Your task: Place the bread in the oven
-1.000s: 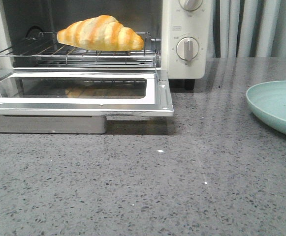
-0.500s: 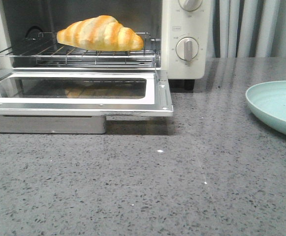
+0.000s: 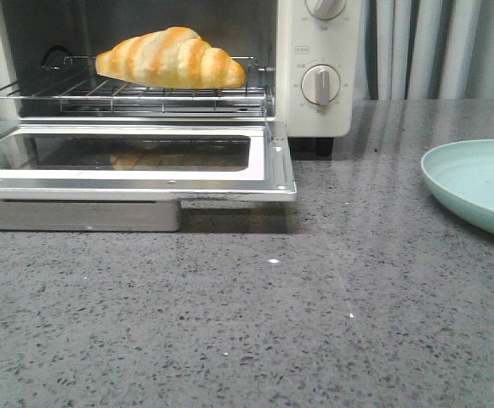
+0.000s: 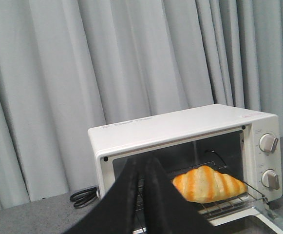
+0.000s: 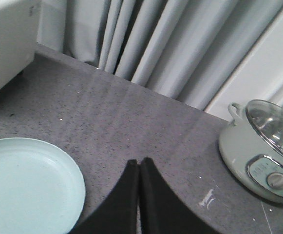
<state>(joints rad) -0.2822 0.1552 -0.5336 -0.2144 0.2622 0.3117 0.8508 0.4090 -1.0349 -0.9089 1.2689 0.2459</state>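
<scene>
The bread [image 3: 171, 58], a glossy golden-orange croissant with pale stripes, lies on the wire rack [image 3: 127, 92] inside the cream-white oven [image 3: 315, 68]; the left wrist view shows the bread [image 4: 209, 184] too. The glass door [image 3: 136, 157] hangs open, flat toward the front. My left gripper [image 4: 142, 159] is shut and empty, away from the oven [image 4: 180, 127] and left of the bread. My right gripper [image 5: 139, 163] is shut and empty above the counter. Neither gripper appears in the front view.
A pale mint-green plate [image 3: 476, 183] sits on the grey speckled counter [image 3: 272, 323] at the right, also beside my right gripper as the plate [image 5: 27, 187]. A pale grey-white rice cooker [image 5: 260, 151] with a glass lid stands further off. Grey curtains [image 4: 107, 63] hang behind. A black cord [image 4: 85, 196] lies left of the oven.
The whole front view has shifted a few pixels to the left. The bread, oven door and plate keep their places relative to each other.
</scene>
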